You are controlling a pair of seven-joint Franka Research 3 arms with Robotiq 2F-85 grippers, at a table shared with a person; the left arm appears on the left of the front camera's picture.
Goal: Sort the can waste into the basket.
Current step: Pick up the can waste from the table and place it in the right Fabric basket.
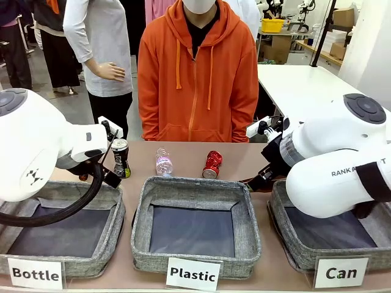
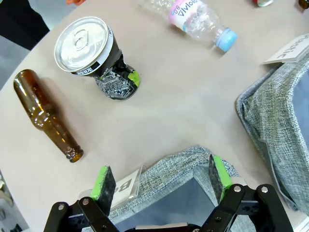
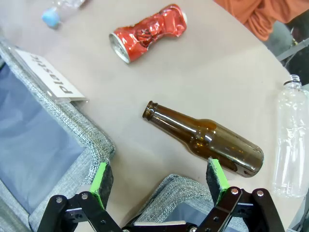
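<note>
- Grey woven basket point(image 1: 298, 251) labelled "Can" sits front right on the surface point(image 1: 186, 160), its bottom dark, beneath the right arm.
- Right claw point(image 3: 158, 176) hangs with its green pads spread wide, holding nothing.
- Left claw point(image 2: 159, 179) is likewise agape and empty.
- Crushed red can point(image 1: 212, 165), shiny and dented, lies on its side behind the "Plastic" basket point(image 1: 153, 259).
- Black-and-silver can point(image 1: 120, 157) stands upright near the left arm, with its silver top and pull tab facing up.
</note>
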